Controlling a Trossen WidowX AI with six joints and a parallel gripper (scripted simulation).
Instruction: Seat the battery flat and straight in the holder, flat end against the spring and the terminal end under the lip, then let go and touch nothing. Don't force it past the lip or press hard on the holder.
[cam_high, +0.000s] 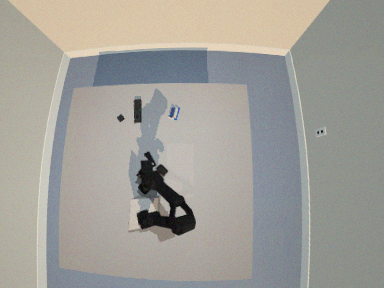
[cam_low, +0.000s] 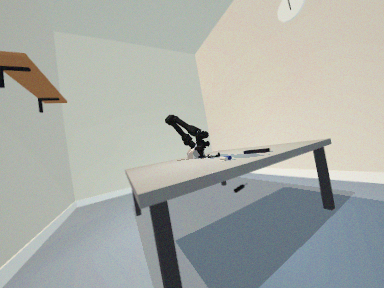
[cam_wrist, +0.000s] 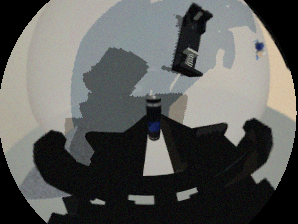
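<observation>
The battery (cam_wrist: 154, 114), dark with a blue band and a small metal terminal at its upper end in the wrist view, is between the fingertips of my gripper (cam_wrist: 153, 117). My gripper is shut on the lower, blue-banded part. The black holder (cam_wrist: 189, 41) (cam_high: 149, 158) lies above and to the right of the battery in the wrist view, apart from it and slightly slanted. Its coiled spring is at the end nearer me, and the lip end is farther away. The arm hides the battery in the top view.
A long black object (cam_high: 137, 110) (cam_low: 257, 151), a small black block (cam_high: 120, 118) and a blue-and-white item (cam_high: 174, 112) (cam_wrist: 259, 47) lie farther from the arm's base on the table (cam_high: 215, 215). The arm's shadow falls across the holder area.
</observation>
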